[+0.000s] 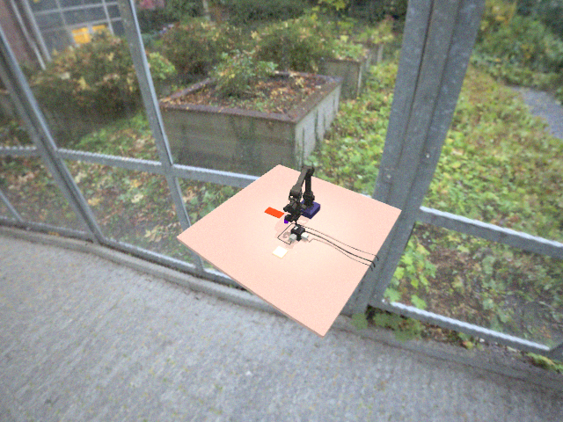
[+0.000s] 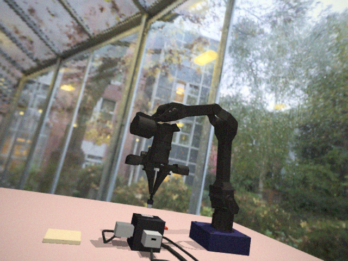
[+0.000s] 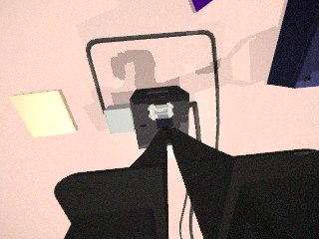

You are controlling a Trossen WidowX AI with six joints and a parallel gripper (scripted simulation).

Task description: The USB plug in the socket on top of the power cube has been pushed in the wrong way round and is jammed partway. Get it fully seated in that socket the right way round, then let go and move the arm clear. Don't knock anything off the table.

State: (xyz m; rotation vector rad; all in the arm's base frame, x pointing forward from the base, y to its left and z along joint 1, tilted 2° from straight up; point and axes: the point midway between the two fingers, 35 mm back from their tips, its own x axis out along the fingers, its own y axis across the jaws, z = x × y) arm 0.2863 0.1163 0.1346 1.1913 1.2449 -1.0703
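The plug [image 2: 150, 203] is small, with a black body above and a pale metal tip pointing down. It hangs above the cube [image 1: 297, 232] [image 2: 147, 229], out of the socket [image 2: 147, 216] [image 3: 160, 111], with a gap showing between. The gripper [image 1: 296, 221] [image 2: 151, 195] [image 3: 166, 132] is clamped on the plug's black body, its fingertips nearly together. Pale adapters stick out of the cube's sides, and dark cables run beside it. Farther out lie a cream block [image 1: 279, 251] [image 2: 62, 236] [image 3: 44, 114] and, near the arm's blue base [image 1: 314, 209] [image 2: 219, 238] [image 3: 294, 55], a red piece [image 1: 274, 212].
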